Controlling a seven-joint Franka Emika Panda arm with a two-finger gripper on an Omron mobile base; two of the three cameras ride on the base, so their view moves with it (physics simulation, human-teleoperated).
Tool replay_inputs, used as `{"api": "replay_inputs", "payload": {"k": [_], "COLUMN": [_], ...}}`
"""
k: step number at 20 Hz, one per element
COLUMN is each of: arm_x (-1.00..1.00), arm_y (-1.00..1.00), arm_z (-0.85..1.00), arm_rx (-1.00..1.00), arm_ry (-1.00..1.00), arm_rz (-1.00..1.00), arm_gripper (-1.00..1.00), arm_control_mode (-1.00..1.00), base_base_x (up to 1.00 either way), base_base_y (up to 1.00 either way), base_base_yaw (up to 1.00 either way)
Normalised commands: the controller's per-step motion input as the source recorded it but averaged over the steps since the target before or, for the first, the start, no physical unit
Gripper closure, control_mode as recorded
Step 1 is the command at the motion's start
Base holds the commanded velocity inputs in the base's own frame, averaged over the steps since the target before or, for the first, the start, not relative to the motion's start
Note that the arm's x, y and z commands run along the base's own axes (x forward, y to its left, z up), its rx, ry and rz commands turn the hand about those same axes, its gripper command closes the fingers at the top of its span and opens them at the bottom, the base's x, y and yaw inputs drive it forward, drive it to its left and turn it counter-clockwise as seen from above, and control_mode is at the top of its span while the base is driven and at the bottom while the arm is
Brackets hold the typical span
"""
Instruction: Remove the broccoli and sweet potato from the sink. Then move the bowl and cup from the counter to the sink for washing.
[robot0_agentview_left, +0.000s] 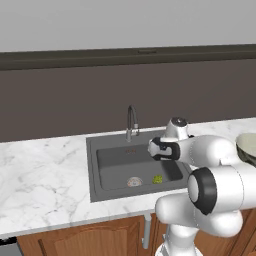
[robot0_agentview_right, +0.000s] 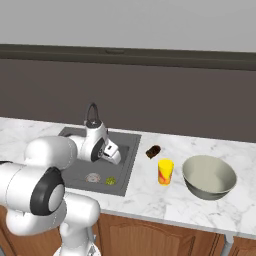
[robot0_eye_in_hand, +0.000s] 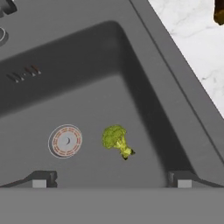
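The two-finger gripper (robot0_eye_in_hand: 111, 184) hangs over the square dark grey recessed sink (robot0_eye_in_hand: 144, 83) with its fingers spread wide and nothing between them. The small lumpy yellow-green broccoli floret (robot0_eye_in_hand: 117, 141) lies on the basin floor just beside the round metal drain (robot0_eye_in_hand: 65, 141). The dark brown oval sweet potato (robot0_agentview_right: 153, 151) already rests on the white marble counter (robot0_agentview_right: 150, 192), near the bright yellow cylindrical cup (robot0_agentview_right: 165, 171) and the wide grey-green bowl (robot0_agentview_right: 209, 177). The risks I see: the floret is small and irregular, so an off-centre closure could nudge it onto the drain or roll it away. A steep descent might strike the sink wall on the counter side, though the clearance is hard to judge.
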Motion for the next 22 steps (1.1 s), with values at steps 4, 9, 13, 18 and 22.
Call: {"api": "replay_inputs", "payload": {"k": [4,9,13,18,22], "arm_x": [0.0,0.0,0.0,0.0,0.0], "arm_y": [0.07,0.07,0.05,0.01,0.0], "arm_z": [-0.12,-0.13,-0.13,-0.16,-0.17], "arm_rx": [0.0,0.0,0.0,0.0,0.0], "arm_ry": [0.0,0.0,0.0,0.03,0.06], "arm_rz": [0.0,0.0,0.0,0.0,0.0], "arm_gripper": [-1.0,-1.0,-1.0,-1.0,-1.0], "arm_control_mode": [-1.0,-1.0,-1.0,-1.0,-1.0], "base_base_x": [0.0,0.0,0.0,0.0,0.0], "base_base_y": [0.0,0.0,0.0,0.0,0.0], "base_base_yaw": [0.0,0.0,0.0,0.0,0.0]}}
